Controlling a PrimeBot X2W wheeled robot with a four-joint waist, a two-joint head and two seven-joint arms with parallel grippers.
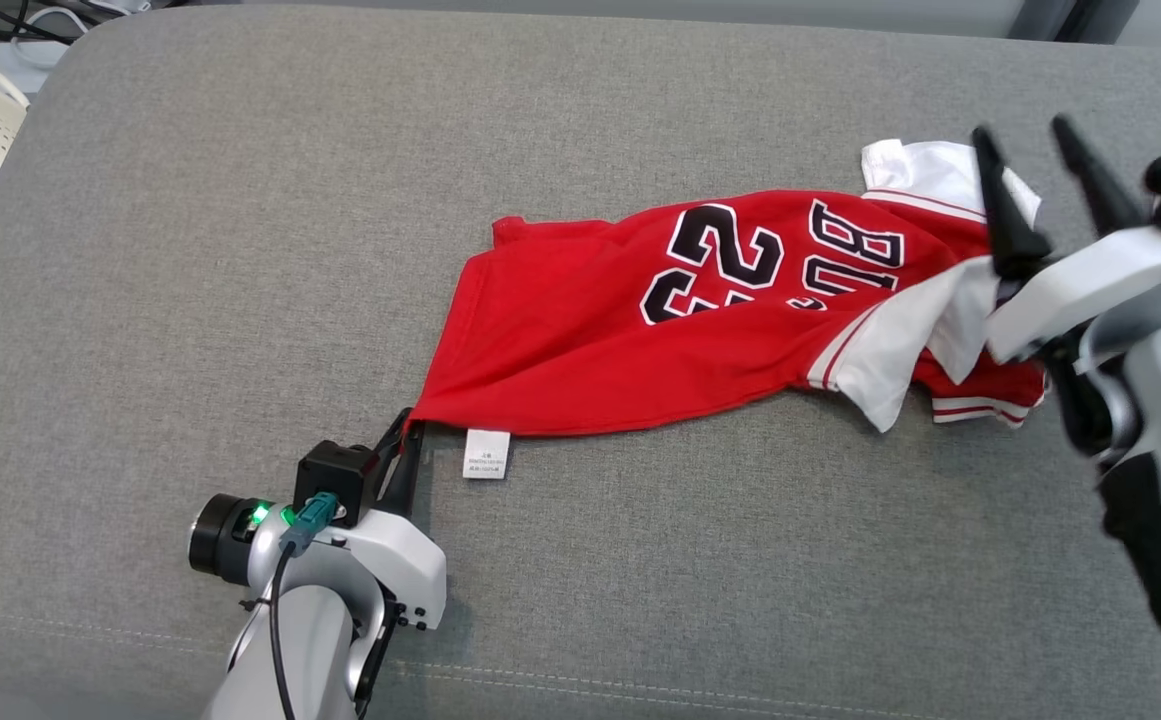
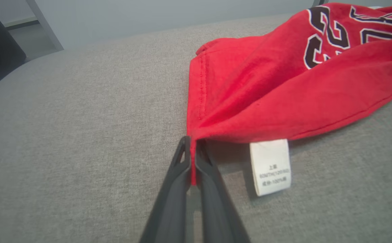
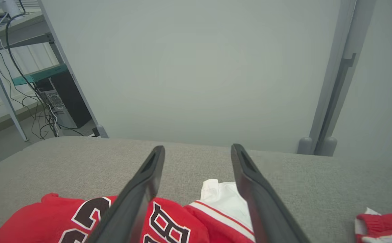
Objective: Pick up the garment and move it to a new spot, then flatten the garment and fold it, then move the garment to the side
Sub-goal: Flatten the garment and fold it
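While the red shirt (image 1: 580, 330) is spread at middle right on the grey cushion (image 1: 190, 220), its lower-left hem corner is clamped in the left claw (image 1: 412, 425), presumably so the cloth can be drawn flat. At the right edge, the right claw (image 1: 1030, 140) is held apart above the shirt's white end, seemingly readied for a second grip.
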